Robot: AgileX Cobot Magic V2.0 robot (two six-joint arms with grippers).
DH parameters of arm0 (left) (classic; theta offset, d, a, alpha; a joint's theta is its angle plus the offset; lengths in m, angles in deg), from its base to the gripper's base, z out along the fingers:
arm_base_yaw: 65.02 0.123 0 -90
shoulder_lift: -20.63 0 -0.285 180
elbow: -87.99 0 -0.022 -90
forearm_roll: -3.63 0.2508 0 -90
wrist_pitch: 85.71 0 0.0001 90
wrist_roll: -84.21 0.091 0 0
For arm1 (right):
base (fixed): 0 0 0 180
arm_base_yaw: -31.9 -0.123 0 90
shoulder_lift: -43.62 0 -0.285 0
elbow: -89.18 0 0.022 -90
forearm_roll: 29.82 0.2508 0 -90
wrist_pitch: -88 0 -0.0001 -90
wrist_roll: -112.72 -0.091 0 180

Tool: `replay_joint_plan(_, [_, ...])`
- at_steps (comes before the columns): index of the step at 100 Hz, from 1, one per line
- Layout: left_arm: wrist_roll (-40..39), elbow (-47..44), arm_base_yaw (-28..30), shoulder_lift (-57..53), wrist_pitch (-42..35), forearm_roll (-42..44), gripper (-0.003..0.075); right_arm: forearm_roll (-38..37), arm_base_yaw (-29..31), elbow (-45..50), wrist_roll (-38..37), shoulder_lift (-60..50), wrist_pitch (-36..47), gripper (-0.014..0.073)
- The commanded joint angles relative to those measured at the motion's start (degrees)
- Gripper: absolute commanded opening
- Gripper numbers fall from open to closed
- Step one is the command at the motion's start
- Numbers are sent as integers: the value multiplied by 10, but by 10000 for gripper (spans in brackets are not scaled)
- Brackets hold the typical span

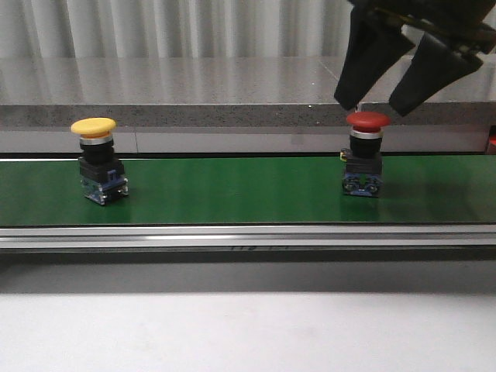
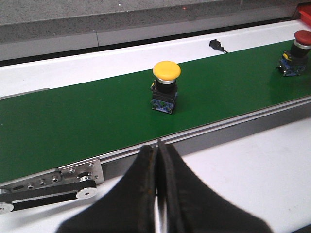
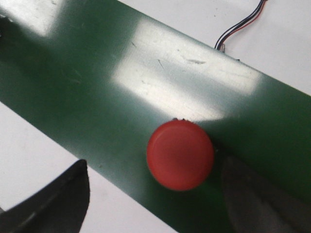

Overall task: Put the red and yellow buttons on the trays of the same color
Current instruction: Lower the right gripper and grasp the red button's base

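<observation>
Belt (image 1: 232, 190): a long green conveyor strip running left to right, with a pale metal rail along its near edge; scuffs and bright glare patches show on it in the right wrist view
Table (image 1: 248, 333): plain white surface in front of the belt
Room: a grey speckled ledge (image 1: 194, 115) runs behind the belt, with pale vertical curtain folds (image 1: 178, 27) above it
Yellow button (image 1: 97, 159): upright on a black and blue base, near the belt's left end, about midway across
Red button (image 1: 364, 153): upright on a like base, near the belt's right end, well apart from the yellow one
Right gripper (image 1: 376, 105): hangs just above the red button, black fingers spread wide, one on either side of the cap, not touching it
Left gripper (image 2: 158, 155): over the white table by the belt's near rail, fingers pressed together, holding nothing
Cable (image 3: 240, 26): thin wires lie on the white surface just past the belt's edge, seen from the right wrist
</observation>
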Motion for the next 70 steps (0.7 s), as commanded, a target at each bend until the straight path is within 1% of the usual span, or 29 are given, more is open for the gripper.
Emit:
replay_joint_plan(1, [-1, 14, -5, 3, -37, -13, -20, 4, 0, -31, 9, 2, 27, 562])
replay_joint_plan(15, [-1, 14, -5, 3, -37, -13, -20, -10, 10, -46, 9, 34, 26, 547])
replay_joint_plan(20, [-1, 14, -5, 3, -37, -13, -20, -10, 16, -46, 9, 40, 24, 505])
replay_joint_plan(32, [-1, 14, -5, 3, -37, -13, -20, -12, 23, -46, 9, 42, 15, 343])
replay_joint_plan(38, [-1, 14, -5, 3, -37, -13, -20, -12, 24, -46, 9, 42, 12, 281])
replay_joint_plan(42, [-1, 14, -5, 3, -37, -13, -20, -13, 24, -46, 9, 42, 10, 261])
replay_joint_plan(70, [-1, 14, -5, 3, -37, -13, -20, -13, 25, -46, 9, 25, 16, 253])
